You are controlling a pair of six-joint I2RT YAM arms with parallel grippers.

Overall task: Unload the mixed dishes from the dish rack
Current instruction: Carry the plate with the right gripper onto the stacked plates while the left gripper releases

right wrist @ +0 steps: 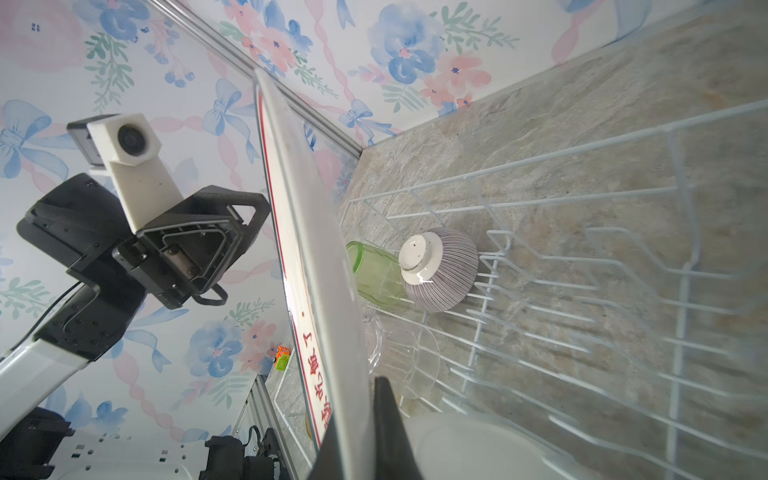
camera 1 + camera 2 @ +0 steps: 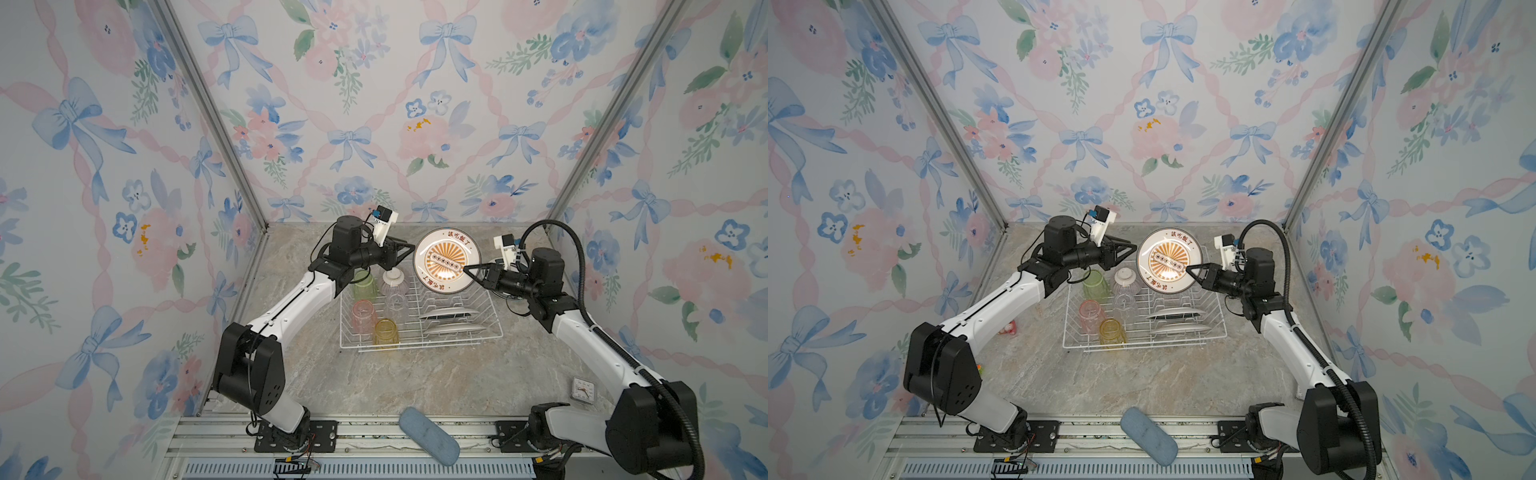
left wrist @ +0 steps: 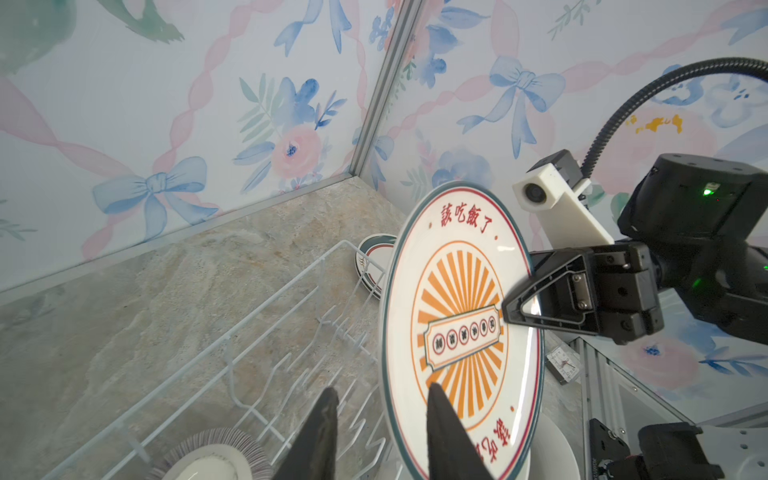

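Aloft, plate (image 2: pixel 444 253) pinched in right hand (image 2: pixel 466 269), left hand (image 2: pixel 412 248) open

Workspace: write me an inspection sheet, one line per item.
Surface: marble tabletop, no spills seen.
Job's things: dish rack holds two plates, green tumbler, pink tumbler, yellow tumbler, clear tumbler, upturned bowl; held plate upright above it; another plate on the tabletop beyond.
Clutter: blue pad on front rail, small clock, pink toy.
Grippers: left gripper open at held plate's rim; right gripper shut on it.
Cables: black hose arcs over right arm, clear of dishes.
Surroundings: floral walls, metal frame posts.
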